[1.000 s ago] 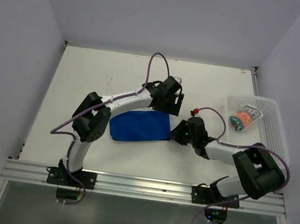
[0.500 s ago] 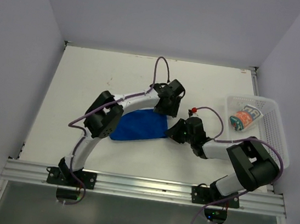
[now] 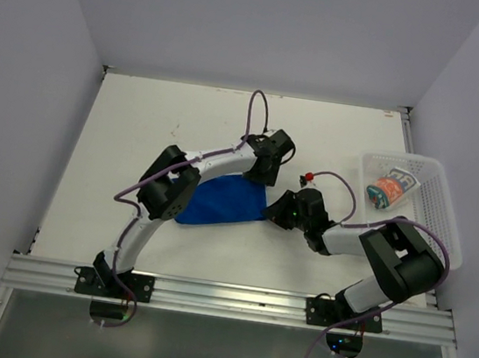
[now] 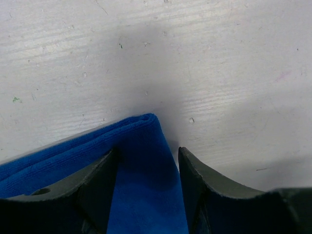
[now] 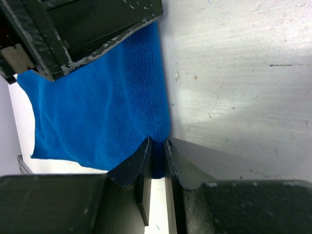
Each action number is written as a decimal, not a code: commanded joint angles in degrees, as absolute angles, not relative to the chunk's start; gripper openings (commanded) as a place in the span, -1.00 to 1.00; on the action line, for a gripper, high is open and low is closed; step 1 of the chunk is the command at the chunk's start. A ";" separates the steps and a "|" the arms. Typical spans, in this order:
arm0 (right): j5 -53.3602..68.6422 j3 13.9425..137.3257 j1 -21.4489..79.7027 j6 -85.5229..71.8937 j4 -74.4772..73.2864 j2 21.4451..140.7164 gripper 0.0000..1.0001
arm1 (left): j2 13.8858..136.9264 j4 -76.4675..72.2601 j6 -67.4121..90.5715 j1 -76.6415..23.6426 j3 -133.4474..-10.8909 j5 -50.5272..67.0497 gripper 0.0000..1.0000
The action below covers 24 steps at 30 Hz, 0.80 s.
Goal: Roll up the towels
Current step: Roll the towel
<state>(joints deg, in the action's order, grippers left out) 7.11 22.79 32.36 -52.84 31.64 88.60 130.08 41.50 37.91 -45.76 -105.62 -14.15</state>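
The blue towel (image 3: 219, 203) lies flat mid-table. My left gripper (image 3: 262, 175) is down at its far right corner. In the left wrist view the fingers straddle that towel corner (image 4: 141, 146) and the left gripper (image 4: 147, 153) is open, with a small gap at the right finger. My right gripper (image 3: 278, 211) is at the towel's near right corner. In the right wrist view the right gripper (image 5: 157, 144) is shut on a pinch of the blue cloth (image 5: 97, 107). The patterned towel (image 3: 388, 190) lies rolled in the basket.
A white mesh basket (image 3: 438, 183) stands at the table's right edge. The left gripper's fingers (image 5: 97, 24) show at the top of the right wrist view, close to the right gripper. Walls close in the table on three sides.
The left gripper has come down onto the towel's far right corner and its jaws have narrowed. The right gripper has shifted slightly left and tightened on the towel's edge.
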 commanded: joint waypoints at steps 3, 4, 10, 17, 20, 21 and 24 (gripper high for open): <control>5.63 21.53 32.87 -48.79 26.55 90.79 -0.64 | 132.54 42.53 38.14 -45.35 -107.48 -15.47 0.12; 5.54 21.53 32.87 -48.43 26.37 91.23 -0.64 | 132.71 42.80 38.14 -45.35 -108.01 -15.47 0.11; 5.19 21.80 32.96 -47.55 26.89 92.63 -0.63 | 132.45 45.61 38.50 -45.09 -112.32 -15.91 0.11; 5.27 21.53 32.96 -47.99 28.12 93.69 -0.63 | 131.49 46.76 39.46 -45.18 -113.99 -14.50 0.11; 4.84 21.18 32.96 -47.99 27.86 93.34 -0.62 | 131.31 46.23 39.55 -45.09 -113.56 -14.06 0.11; 4.75 21.18 32.96 -47.81 27.77 93.17 -0.62 | 131.31 46.06 39.64 -45.17 -113.47 -13.98 0.11; 4.75 20.92 32.87 -47.81 27.86 93.08 -0.62 | 131.92 45.62 39.64 -45.18 -112.77 -13.62 0.10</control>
<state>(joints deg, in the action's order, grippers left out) 7.25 22.96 32.62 -50.81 35.81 91.09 132.22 45.47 38.48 -45.71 -112.05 -14.09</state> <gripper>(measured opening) 0.186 0.552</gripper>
